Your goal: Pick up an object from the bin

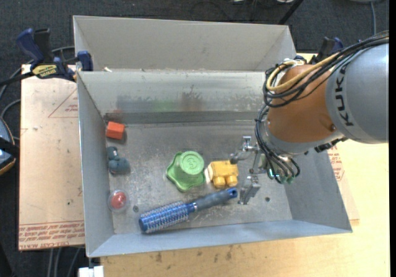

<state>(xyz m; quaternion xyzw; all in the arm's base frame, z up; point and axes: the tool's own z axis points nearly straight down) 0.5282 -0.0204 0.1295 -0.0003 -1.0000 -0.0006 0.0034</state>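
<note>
My gripper point(249, 170) hangs low over the right part of the bin floor, open, its two fingers spread apart with nothing between them. Just to its left lies a small yellow toy block point(223, 173), close to the fingers but outside them. A green upturned cup point(186, 169) rests against the yellow toy's left side. A blue hairbrush point(180, 210) lies slantwise along the front of the bin, and the tip of its handle comes close to the nearer finger.
Along the left wall lie an orange block point(115, 130), a grey-blue lump point(117, 164) and a small red ball in a clear shell point(117, 199). The arm's orange cover and cables bulk over the bin's right side.
</note>
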